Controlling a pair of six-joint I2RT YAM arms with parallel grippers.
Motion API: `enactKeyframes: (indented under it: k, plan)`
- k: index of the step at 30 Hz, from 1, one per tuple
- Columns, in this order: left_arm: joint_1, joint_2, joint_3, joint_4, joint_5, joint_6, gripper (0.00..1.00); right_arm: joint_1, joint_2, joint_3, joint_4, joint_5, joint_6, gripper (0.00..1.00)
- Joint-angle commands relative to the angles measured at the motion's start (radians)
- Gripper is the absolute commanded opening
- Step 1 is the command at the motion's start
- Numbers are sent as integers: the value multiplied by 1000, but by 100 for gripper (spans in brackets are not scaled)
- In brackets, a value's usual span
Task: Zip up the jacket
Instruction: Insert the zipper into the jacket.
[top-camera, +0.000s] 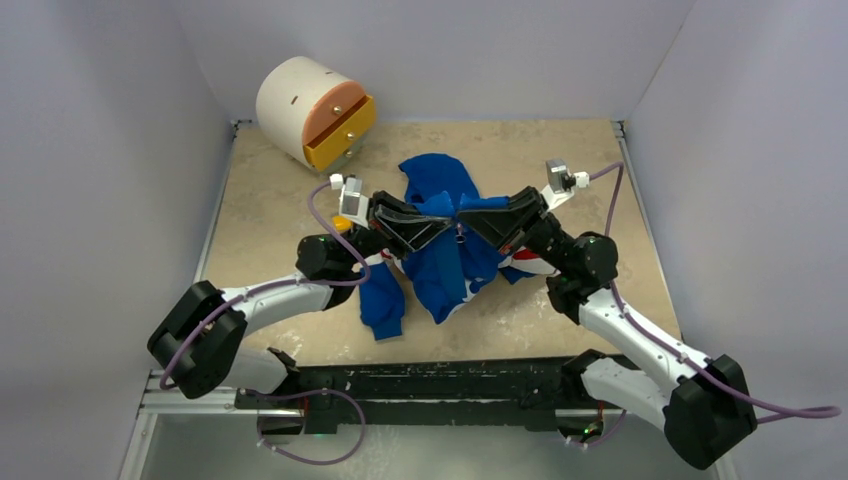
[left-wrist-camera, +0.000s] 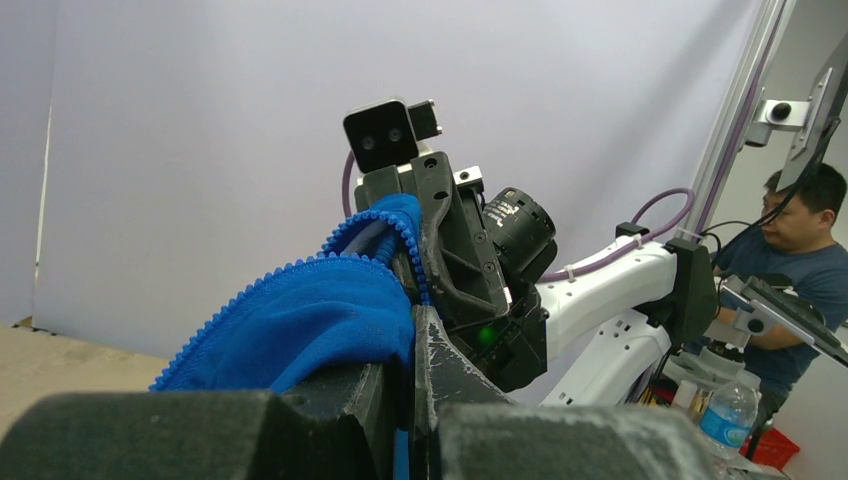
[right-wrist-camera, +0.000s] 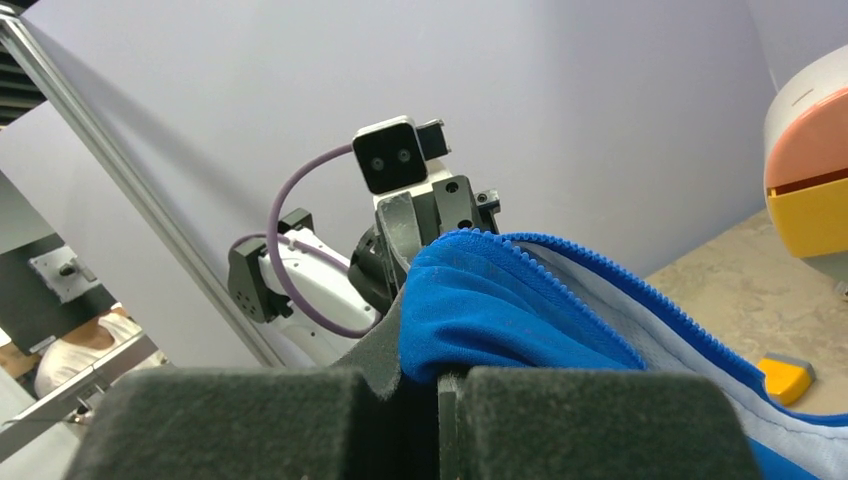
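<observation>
The royal-blue jacket lies bunched in the middle of the table, with part of it lifted between the two arms. My left gripper and right gripper meet tip to tip above it. In the left wrist view my left gripper is shut on a fold of the jacket edged with blue zipper teeth. The right gripper is likewise shut on blue jacket fabric, and a zipper edge runs off to the right. A small metal pull hangs between the tips.
A white drum with an orange and yellow drawer stands at the back left. A small yellow block lies by my left wrist. Grey walls close in the table on three sides. A person sits outside the cell.
</observation>
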Motion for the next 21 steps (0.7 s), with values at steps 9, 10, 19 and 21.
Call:
enactKeyframes:
  k: [9, 10, 19, 21]
  plan:
    - [-6, -67, 2, 239, -31, 63, 0, -2, 3, 39, 98, -4, 6, 0]
    - [-6, -67, 2, 238, -31, 63, 0, -2, 6, 38, 102, -6, 10, 0]
    - [-7, -39, 20, 238, -10, 51, 0, -2, 8, 43, 106, -13, 15, 0]
    - [-7, -35, 21, 239, -10, 52, 0, -2, 6, 42, 105, -13, 15, 0]
